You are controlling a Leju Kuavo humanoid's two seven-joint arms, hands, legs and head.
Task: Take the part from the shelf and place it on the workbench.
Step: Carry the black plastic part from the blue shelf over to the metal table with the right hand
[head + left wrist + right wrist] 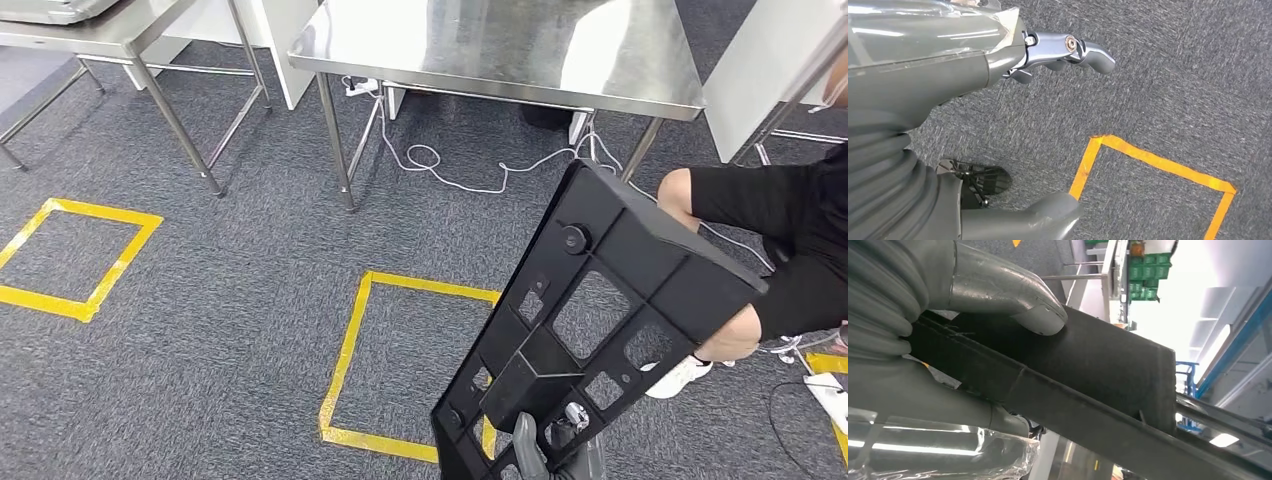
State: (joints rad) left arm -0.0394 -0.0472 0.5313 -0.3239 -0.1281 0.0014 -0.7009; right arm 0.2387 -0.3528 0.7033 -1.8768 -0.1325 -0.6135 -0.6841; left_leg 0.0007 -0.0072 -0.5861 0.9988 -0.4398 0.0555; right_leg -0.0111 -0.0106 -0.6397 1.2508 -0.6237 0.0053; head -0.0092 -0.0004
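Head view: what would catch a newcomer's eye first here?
The big black plastic part, full of cut-outs, rises tilted from the lower edge, gripped at its lower end by the right hand. Beyond it stands the steel workbench, with yellow tape squares on the grey carpet and a seated person at right.

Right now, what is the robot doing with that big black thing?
The robot's right hand grips a flat black plastic part full of cut-out holes, holding it up tilted above the grey carpet. Its left hand hangs open over the floor, holding nothing. A shiny steel workbench stands ahead, and the part is not on it yet. A person sits to the right.
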